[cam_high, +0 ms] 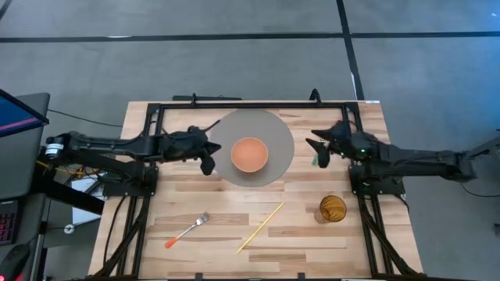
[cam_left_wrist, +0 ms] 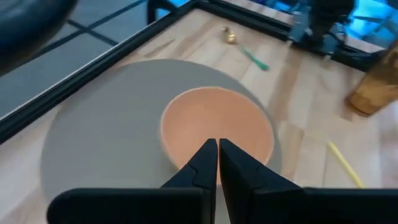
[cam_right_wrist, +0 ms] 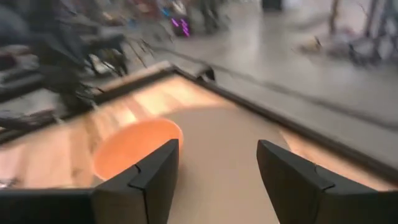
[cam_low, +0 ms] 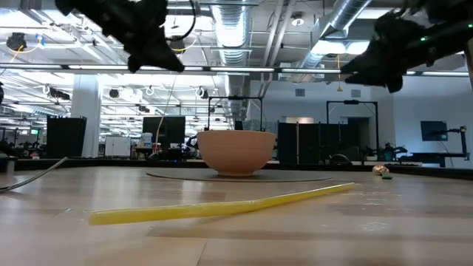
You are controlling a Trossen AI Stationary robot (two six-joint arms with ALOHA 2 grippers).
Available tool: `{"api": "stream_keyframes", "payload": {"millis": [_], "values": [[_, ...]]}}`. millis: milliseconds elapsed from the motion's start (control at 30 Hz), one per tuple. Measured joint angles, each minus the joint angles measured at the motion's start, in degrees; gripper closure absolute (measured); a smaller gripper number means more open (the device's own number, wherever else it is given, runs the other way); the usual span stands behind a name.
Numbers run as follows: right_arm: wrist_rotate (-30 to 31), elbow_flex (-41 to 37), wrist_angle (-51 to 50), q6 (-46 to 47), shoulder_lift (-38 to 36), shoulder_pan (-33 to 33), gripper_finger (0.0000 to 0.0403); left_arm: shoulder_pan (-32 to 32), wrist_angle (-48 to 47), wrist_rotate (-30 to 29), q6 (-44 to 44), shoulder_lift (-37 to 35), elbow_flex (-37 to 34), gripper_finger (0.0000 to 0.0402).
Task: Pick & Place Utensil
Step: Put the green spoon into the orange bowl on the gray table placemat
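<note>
Orange bowl (cam_high: 249, 154) on gray mat (cam_high: 275, 133), between 2 end effectors

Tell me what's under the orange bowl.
The orange bowl stands on a round grey mat lying flat on the wooden table. The mat's middle is covered by the bowl, so anything there is unseen.

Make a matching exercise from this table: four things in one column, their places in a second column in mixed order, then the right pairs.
Things:
1. bowl
2. fork
3. yellow stick
4. amber cup

Places:
A. near the table's front edge on the left arm's side
B. on the round grey mat
C. in front of the right arm's base
D. lying slantwise between the fork and the cup

Pairs: 1-B, 2-A, 3-D, 4-C
</note>
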Motion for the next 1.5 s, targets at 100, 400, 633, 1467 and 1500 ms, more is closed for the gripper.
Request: {"api": "stream_keyframes", "payload": {"millis": [100, 400, 633, 1467, 1500], "values": [[3.76, 2.75, -7.37, 9.20, 4.57, -0.05, 0.0191, 0.00, 0.23, -0.70, -0.25, -2.00, -2.12, 0.0385], [11.40, 5.10, -19.61, 32.75, 19.45, -1.60, 0.0200, 0.02, 0.33, -0.69, -3.03, -4.37, -4.40, 0.0385], [9.78, 5.10, -19.79, 38.71, 29.04, -2.87, 0.0211, 0.02, 0.31, -0.69, -3.03, -4.37, -4.40, 0.0385], [10.05, 5.06, -29.18, 56.21, 37.48, -2.60, 0.0251, 0.04, 0.28, -0.69, -3.04, -4.32, -4.39, 0.0385], [10.07, 5.06, -29.00, 56.24, 38.53, -2.60, 0.0251, 0.04, 0.28, -0.69, -3.05, -4.30, -4.38, 0.0385]]}}
